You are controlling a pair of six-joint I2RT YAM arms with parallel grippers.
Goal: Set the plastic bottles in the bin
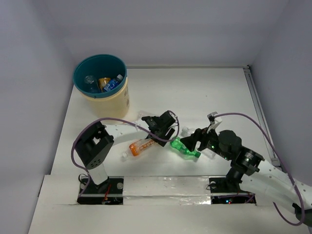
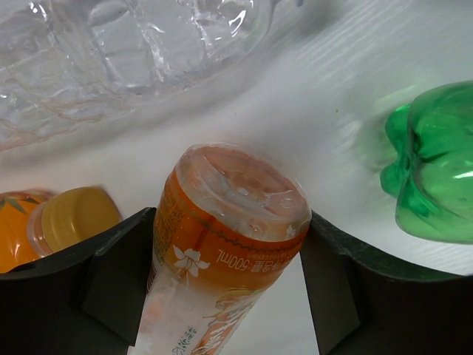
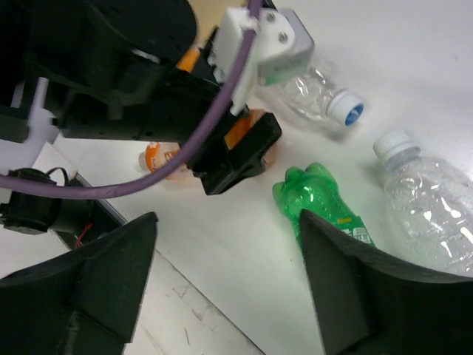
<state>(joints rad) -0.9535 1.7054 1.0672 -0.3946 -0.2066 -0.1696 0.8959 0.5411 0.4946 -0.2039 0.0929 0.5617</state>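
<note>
An orange bottle (image 2: 222, 244) stands tilted between my left gripper's (image 2: 230, 219) fingers, and both pads press its sides; from above the left gripper (image 1: 158, 134) is over the orange bottle (image 1: 141, 146). A second orange bottle with a yellow cap (image 2: 70, 220) lies to its left. A green bottle (image 1: 185, 148) lies beside my right gripper (image 1: 196, 141). In the right wrist view the right gripper (image 3: 222, 274) is open above the table, the green bottle (image 3: 325, 203) next to its right finger. The bin (image 1: 117, 100) stands at the back left, with bottles inside.
Two clear bottles lie past the green one: one with a blue cap (image 3: 318, 92) and one with a white cap (image 3: 429, 200). A clear bottle (image 2: 126, 52) lies just beyond the left fingers. The left arm's purple cable (image 3: 185, 155) crosses the right wrist view. White walls close in the table.
</note>
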